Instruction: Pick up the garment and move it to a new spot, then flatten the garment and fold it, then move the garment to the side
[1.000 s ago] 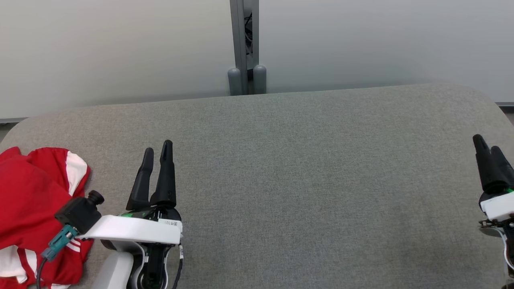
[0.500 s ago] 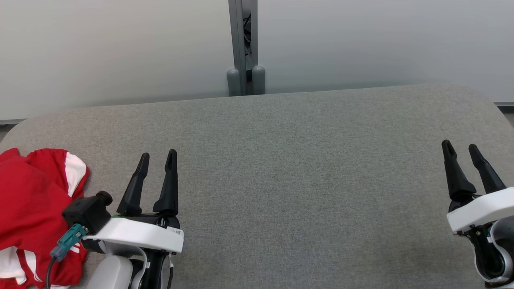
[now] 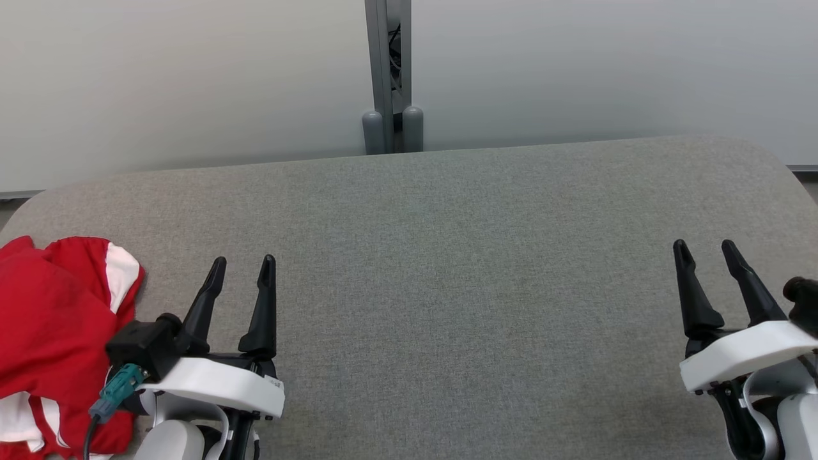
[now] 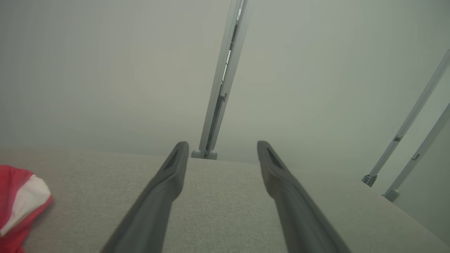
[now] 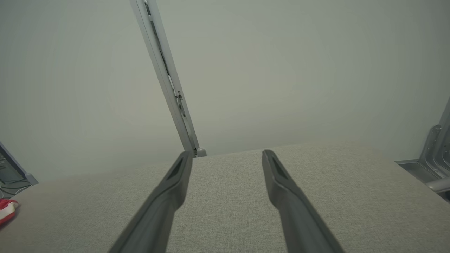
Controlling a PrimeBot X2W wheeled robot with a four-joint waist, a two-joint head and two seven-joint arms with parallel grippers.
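From overhead, garment (image 3: 51,338) lies bunched; right wrist view catches perhaps a sleeve (image 5: 7,209); left gripper (image 3: 243,260), right gripper (image 3: 703,245) gape.

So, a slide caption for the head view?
Left end effector and right end effector, both open, over a grey table; red-and-white garment at its left edge.
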